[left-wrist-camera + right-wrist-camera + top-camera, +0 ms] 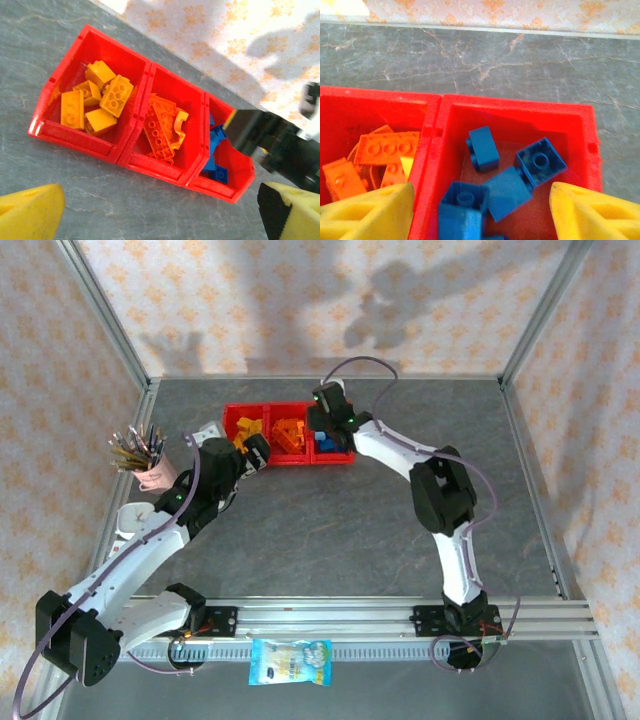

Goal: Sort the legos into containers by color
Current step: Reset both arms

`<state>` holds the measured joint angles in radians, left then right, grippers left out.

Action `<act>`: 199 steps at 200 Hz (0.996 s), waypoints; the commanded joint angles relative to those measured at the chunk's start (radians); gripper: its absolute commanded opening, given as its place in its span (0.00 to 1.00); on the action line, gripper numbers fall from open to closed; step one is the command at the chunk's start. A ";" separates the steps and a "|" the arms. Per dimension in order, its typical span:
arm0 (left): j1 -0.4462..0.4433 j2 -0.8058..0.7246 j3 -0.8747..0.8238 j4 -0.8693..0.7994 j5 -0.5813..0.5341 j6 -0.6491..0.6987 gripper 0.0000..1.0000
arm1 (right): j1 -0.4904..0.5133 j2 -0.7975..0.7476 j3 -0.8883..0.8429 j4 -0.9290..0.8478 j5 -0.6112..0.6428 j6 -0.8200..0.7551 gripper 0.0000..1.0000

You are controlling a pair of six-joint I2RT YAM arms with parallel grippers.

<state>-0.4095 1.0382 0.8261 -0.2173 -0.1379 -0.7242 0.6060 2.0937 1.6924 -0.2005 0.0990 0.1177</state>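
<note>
Grey marbled tabletop (330,540) — cream orange-flowered wallpaper (250,290) behind, soft shadows (395,300) across it.

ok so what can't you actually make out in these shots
Top view: the blue bin sits mostly under the right gripper, so its bricks can't be counted.
Left wrist view: that gripper covers part of the bin.
Right wrist view: the bottom edge and yellow fingers cut off the nearest blue bricks; the left edge crops the orange bin.
Top view: pens in the pink cup are too small to count.
</note>
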 commanded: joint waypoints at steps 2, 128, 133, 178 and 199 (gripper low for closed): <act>0.016 -0.023 -0.032 0.027 -0.115 0.050 1.00 | -0.001 -0.196 -0.113 0.041 0.022 0.016 0.80; 0.223 0.057 -0.463 0.746 -0.481 0.534 1.00 | -0.494 -0.796 -1.123 0.624 0.347 0.039 1.00; 0.228 0.064 -0.483 0.791 -0.476 0.554 1.00 | -0.507 -0.788 -1.147 0.662 0.345 0.030 1.00; 0.290 0.186 -0.659 1.262 -0.331 0.694 1.00 | -0.552 -0.617 -1.248 1.008 0.099 -0.072 1.00; 0.302 0.254 -0.692 1.432 -0.233 0.744 1.00 | -0.556 -0.587 -1.276 1.106 0.027 -0.120 1.00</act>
<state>-0.1211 1.2423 0.1619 0.8879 -0.4923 -0.0891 0.0551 1.4837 0.4461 0.6640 0.2550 0.0795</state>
